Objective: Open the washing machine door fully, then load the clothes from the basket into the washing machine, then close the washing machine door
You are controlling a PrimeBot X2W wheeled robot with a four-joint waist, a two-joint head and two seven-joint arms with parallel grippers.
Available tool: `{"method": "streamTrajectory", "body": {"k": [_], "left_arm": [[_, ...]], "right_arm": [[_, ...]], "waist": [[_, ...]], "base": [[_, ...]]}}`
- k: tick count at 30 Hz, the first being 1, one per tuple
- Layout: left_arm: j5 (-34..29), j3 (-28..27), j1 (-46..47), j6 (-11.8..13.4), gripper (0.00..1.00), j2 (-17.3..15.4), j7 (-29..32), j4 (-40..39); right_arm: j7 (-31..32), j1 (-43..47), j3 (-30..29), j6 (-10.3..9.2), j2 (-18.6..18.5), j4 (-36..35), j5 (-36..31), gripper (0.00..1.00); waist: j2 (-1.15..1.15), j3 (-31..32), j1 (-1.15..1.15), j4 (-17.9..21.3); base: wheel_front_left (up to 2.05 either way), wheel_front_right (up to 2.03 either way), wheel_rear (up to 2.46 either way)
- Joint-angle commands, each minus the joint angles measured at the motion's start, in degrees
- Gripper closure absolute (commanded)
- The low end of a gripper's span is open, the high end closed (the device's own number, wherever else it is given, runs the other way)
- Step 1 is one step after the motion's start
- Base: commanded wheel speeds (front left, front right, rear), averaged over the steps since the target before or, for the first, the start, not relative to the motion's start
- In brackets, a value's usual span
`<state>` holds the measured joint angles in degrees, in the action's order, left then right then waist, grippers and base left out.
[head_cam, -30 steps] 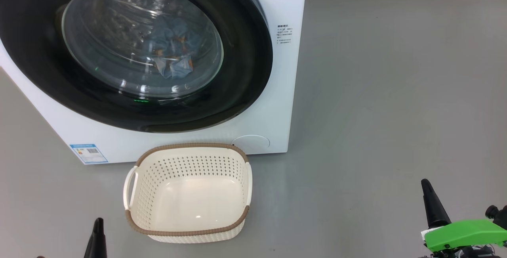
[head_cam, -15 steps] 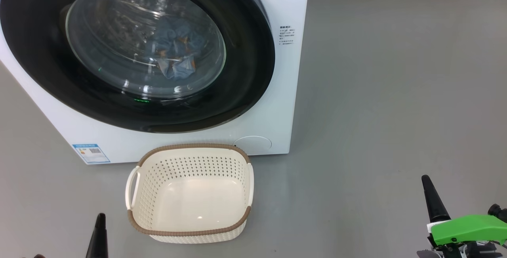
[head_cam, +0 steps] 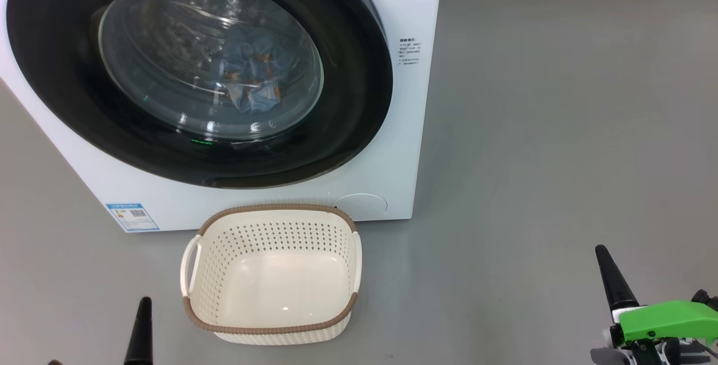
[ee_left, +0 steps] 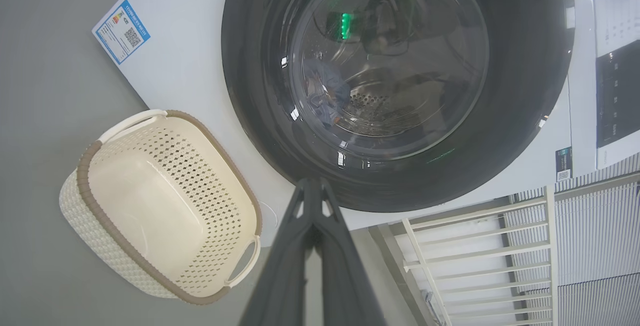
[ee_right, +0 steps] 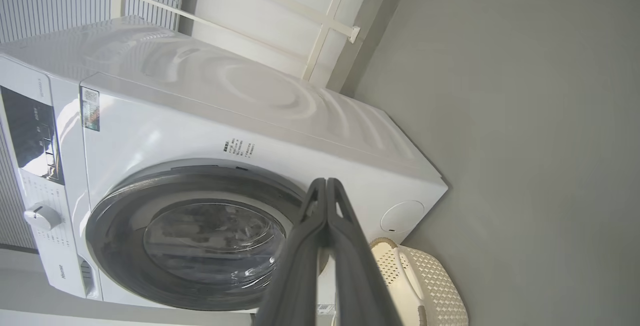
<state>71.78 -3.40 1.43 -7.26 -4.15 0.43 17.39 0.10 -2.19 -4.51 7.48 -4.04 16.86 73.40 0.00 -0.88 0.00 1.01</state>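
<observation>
The white washing machine (head_cam: 404, 129) stands ahead with its black-rimmed round door (head_cam: 348, 101) shut flat against the front. Through the glass window I see light-blue clothes (head_cam: 252, 76) with orange-brown print lying in the drum. The cream basket (head_cam: 272, 272) with its brown rim sits on the floor right before the machine, nothing in it. My left gripper (ee_left: 312, 183) hangs low at the left, fingertips pressed together, holding nothing. My right gripper (ee_right: 326, 182) is low at the right, also shut on nothing. In the head view the left fingers (head_cam: 143, 331) and right fingers (head_cam: 611, 281) point up.
Grey floor (head_cam: 561, 129) spreads wide to the right of the machine. A blue label sticker (head_cam: 132, 216) sits at the machine's lower left. A white metal railing (ee_left: 475, 251) and a ribbed wall stand behind the machine.
The whole head picture has shifted slightly right and down, so the camera moved. Both grippers stay low and shut; the door, clothes and basket have not moved.
</observation>
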Motion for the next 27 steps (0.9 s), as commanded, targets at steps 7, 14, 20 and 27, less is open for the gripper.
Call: {"method": "streamTrajectory", "body": {"k": [7, 14, 20, 27], "left_arm": [[5.1, -1.9, 3.2, -0.2, 1.0, -0.1, 1.6, -2.2], [9.1, -2.3, 3.6, -0.2, 1.0, 0.3, 2.7, -2.5], [12.5, -2.5, 4.0, -0.2, 1.0, 0.6, 3.7, -2.7], [15.9, -2.8, 4.3, -0.2, 1.0, 0.9, 4.7, -3.0]], "right_arm": [[1.7, -3.0, -0.1, 0.01, -0.2, -2.0, 4.9, 1.0], [2.9, -3.2, -0.5, 0.01, 0.1, -2.2, 8.6, 1.0], [3.9, -3.4, -0.9, 0.01, 0.4, -2.4, 11.7, 1.0], [4.9, -3.7, -1.3, 0.01, 0.7, -2.6, 14.8, 1.0]], "waist": [[0.0, 0.2, 0.0, -0.2], [0.0, 0.3, 0.0, -0.4], [0.0, 0.4, 0.0, -0.6], [0.0, 0.5, 0.0, -0.8]], "base": [[0.0, 0.0, 0.0], [0.0, 0.0, 0.0], [0.0, 0.0, 0.0], [0.0, 0.0, 0.0]]}}
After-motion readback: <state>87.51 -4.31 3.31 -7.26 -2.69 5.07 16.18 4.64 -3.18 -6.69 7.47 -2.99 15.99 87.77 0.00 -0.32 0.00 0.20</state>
